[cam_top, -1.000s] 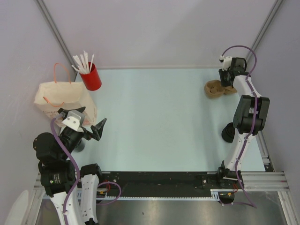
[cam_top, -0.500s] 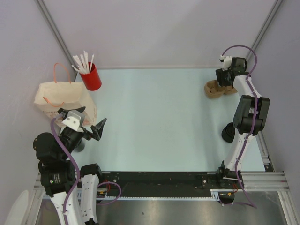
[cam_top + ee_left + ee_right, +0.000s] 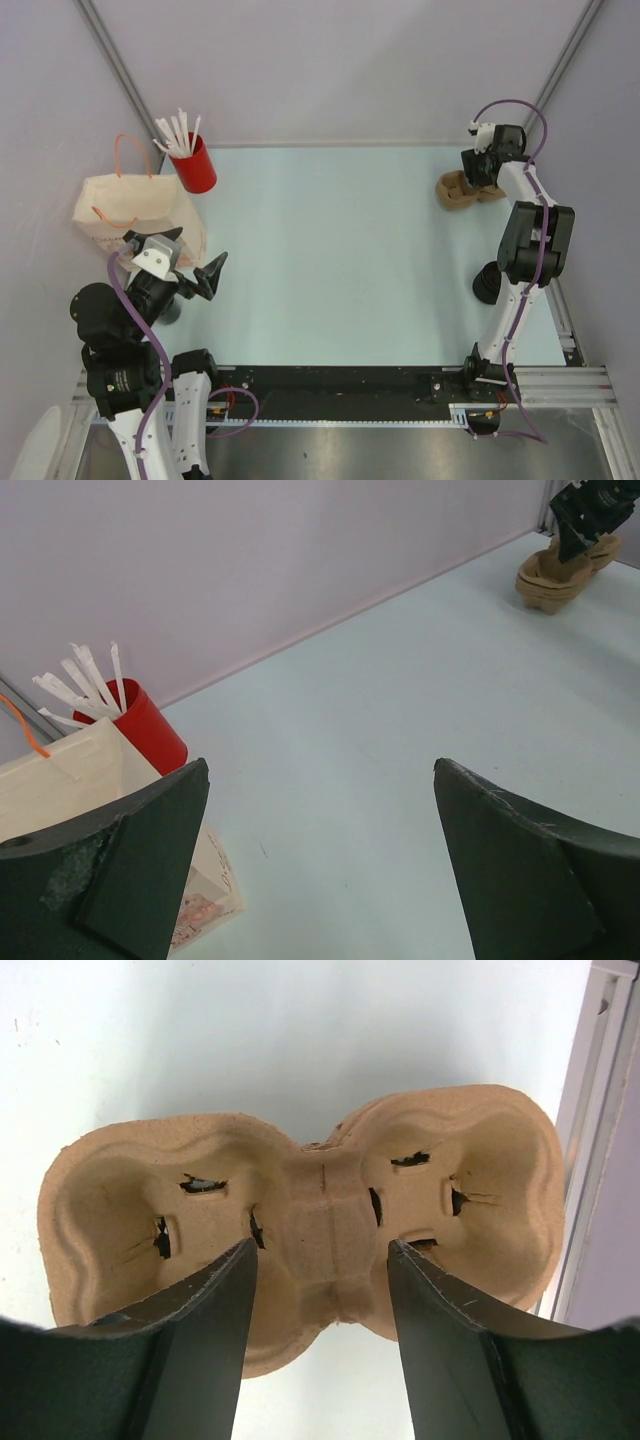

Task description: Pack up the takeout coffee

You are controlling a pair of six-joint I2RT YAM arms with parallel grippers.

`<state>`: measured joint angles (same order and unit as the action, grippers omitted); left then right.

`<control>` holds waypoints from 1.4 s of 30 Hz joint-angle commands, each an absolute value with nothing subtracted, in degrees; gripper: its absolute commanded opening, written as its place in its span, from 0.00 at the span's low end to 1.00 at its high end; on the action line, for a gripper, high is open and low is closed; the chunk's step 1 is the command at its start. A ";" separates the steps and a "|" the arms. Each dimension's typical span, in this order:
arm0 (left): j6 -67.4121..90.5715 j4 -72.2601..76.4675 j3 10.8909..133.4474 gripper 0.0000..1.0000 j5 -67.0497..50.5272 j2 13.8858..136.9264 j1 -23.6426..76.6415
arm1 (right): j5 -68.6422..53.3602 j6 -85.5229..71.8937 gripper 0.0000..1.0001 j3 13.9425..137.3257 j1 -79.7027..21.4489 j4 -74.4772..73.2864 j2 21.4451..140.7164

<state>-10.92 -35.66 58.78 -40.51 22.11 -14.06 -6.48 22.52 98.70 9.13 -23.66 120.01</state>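
Here, straws (image 3: 177,133) in red cup (image 3: 196,168), bag (image 3: 125,212) beside

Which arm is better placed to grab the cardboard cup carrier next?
Right: right pincer, open, straddles the carrier's middle ridge; left pincer hangs open far off beside the paper bag.

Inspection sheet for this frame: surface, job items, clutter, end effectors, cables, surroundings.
Surface: pale blue table.
Job's things: takeout coffee beside the right arm, partly hidden; paper bag far left; cup carrier far right.
Clutter: red cup of straws beside the bag.
End effectors: left end effector open, empty; right end effector open astride the carrier's middle.
Cables: purple cable looped above the right wrist.
Surroundings: lilac walls.
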 commanded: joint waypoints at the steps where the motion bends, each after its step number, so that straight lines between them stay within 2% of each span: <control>1: -9.84 -34.10 58.10 0.99 -41.66 22.41 -14.94 | -6.15 22.68 0.57 100.63 9.32 -22.76 121.11; 9: -9.84 -34.10 58.01 1.00 -41.66 22.24 -15.03 | -6.50 22.41 0.49 100.63 9.40 -22.76 121.20; 13: -9.84 -34.10 57.92 1.00 -41.66 22.15 -15.03 | -6.94 22.41 0.40 100.63 9.49 -22.85 121.20; 19: -9.76 -34.10 57.92 1.00 -41.75 22.24 -15.12 | -7.47 21.71 0.33 100.46 9.58 -22.59 120.32; 21: -9.76 -34.01 57.92 1.00 -41.75 22.32 -15.03 | -7.65 21.80 0.34 100.37 9.58 -22.50 120.23; 22: -9.84 -34.10 57.92 0.99 -41.66 22.24 -15.12 | -7.47 21.80 0.38 100.46 9.58 -22.59 120.32; 23: -9.76 -34.01 57.92 0.99 -41.66 22.24 -15.12 | -7.38 21.80 0.44 100.46 9.58 -22.50 120.24; 24: -9.84 -34.01 57.92 1.00 -41.75 22.24 -15.12 | -7.38 21.88 0.59 100.37 9.67 -22.50 120.23; 27: -9.84 -34.01 57.92 0.99 -41.75 22.32 -15.20 | -7.12 21.97 0.71 100.28 9.67 -22.15 120.15; 28: -9.76 -34.01 57.92 1.00 -41.75 22.32 -15.21 | -6.86 21.89 0.73 100.28 9.75 -21.97 120.23; 34: -9.76 -34.01 57.92 0.99 -41.84 22.50 -15.29 | -6.85 22.06 0.69 100.37 9.84 -21.88 121.37; 42: -9.67 -34.01 58.01 0.99 -42.01 22.59 -15.64 | -8.00 21.80 0.54 100.63 10.11 -22.32 121.99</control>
